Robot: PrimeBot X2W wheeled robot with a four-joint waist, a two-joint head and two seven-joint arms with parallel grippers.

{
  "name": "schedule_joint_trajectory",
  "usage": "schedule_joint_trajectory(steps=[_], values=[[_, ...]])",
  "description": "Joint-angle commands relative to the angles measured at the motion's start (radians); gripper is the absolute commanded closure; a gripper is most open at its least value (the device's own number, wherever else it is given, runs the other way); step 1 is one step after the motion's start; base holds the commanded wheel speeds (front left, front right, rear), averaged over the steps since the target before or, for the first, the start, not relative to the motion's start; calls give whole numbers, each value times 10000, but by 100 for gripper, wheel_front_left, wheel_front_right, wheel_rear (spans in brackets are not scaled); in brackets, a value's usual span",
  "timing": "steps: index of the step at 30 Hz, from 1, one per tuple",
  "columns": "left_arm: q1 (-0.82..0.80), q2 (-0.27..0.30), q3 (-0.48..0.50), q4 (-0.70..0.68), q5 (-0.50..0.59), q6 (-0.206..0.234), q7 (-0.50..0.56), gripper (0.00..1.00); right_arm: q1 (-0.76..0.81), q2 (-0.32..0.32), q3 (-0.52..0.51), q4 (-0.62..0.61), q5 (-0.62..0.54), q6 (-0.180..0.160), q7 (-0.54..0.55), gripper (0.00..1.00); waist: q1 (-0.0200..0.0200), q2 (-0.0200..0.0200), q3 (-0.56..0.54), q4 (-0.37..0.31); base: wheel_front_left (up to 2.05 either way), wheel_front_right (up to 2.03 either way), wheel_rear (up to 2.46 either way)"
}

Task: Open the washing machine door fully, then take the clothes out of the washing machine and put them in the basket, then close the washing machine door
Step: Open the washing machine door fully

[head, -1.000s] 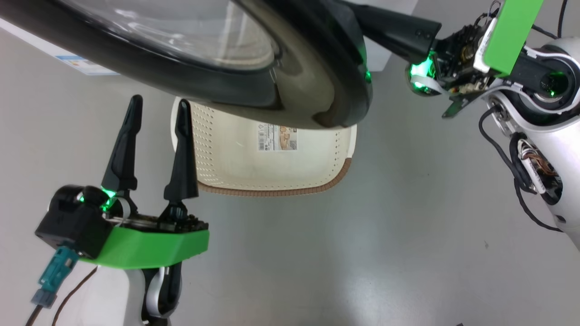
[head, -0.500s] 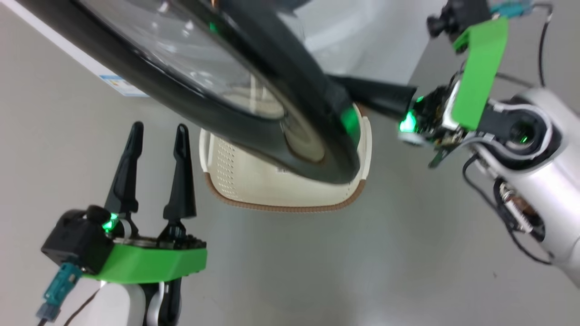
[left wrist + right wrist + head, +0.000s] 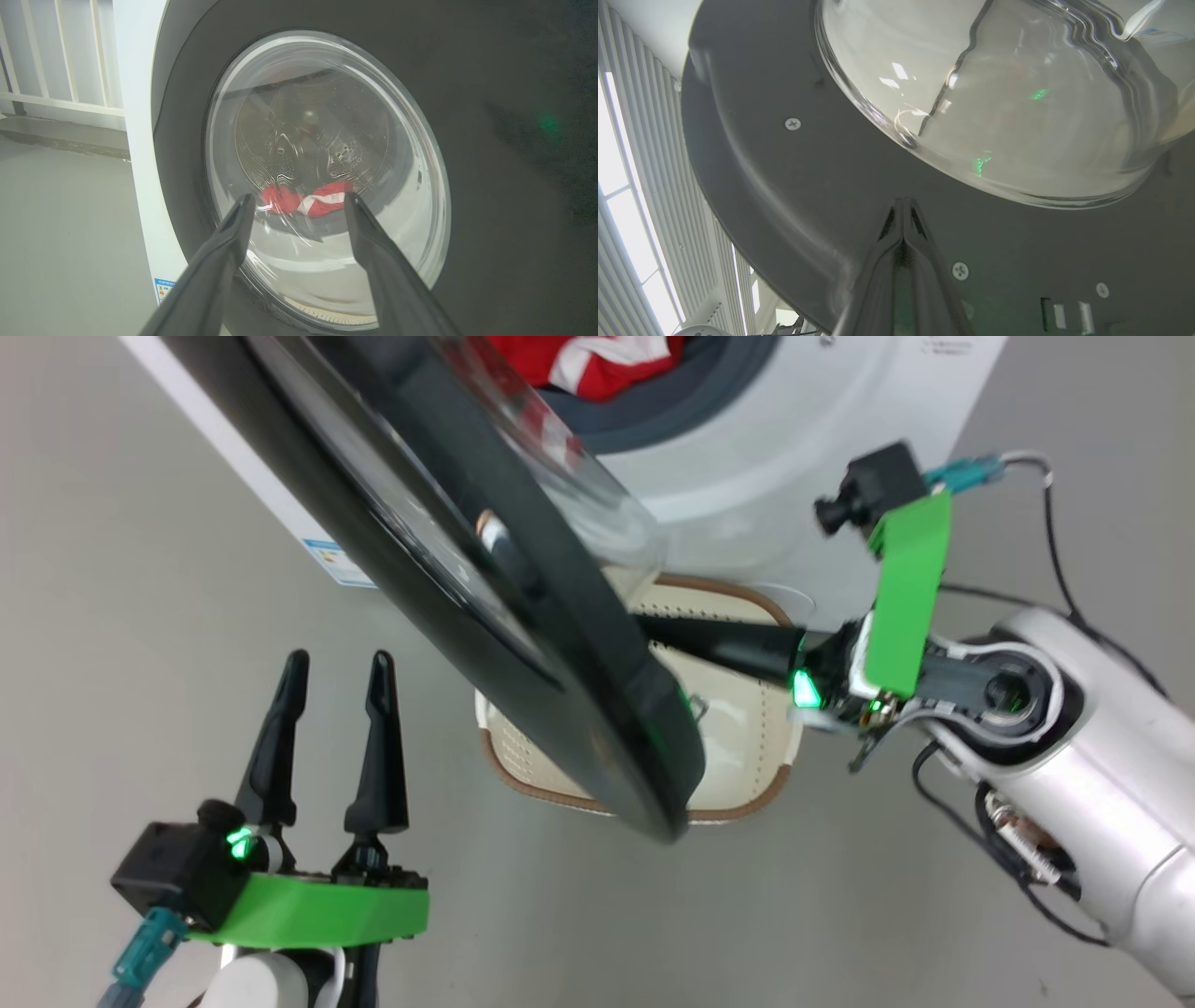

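Poking at the inside of the door [image 3: 523,644], my right claw [image 3: 903,210] is squeezed shut with nothing in it, its tip against the dark rim just below the glass. The door stands partly open over the basket [image 3: 747,737]. My left claw [image 3: 338,661] is wide open and empty, outside the door. Red clothes [image 3: 579,359] lie in the washing machine [image 3: 747,457].

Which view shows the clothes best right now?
Head view: the clothes show directly in the washing machine, though cut by the top edge. Left wrist view shows them warped through the washing machine door; right wrist view shows only the door close up, not the clothes.
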Motion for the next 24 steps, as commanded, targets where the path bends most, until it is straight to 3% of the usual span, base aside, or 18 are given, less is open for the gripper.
schedule_joint_trajectory(steps=[1,24], values=[[148,183,312,-158,-88,55,-49,0,373,278,195,-209,-69,71,-2,100,0,0,-378,363,0,0,0],[923,183,380,89,-122,69,-49,0,813,942,1209,259,-70,71,51,100,0,0,-1612,1951,0,0,0]])
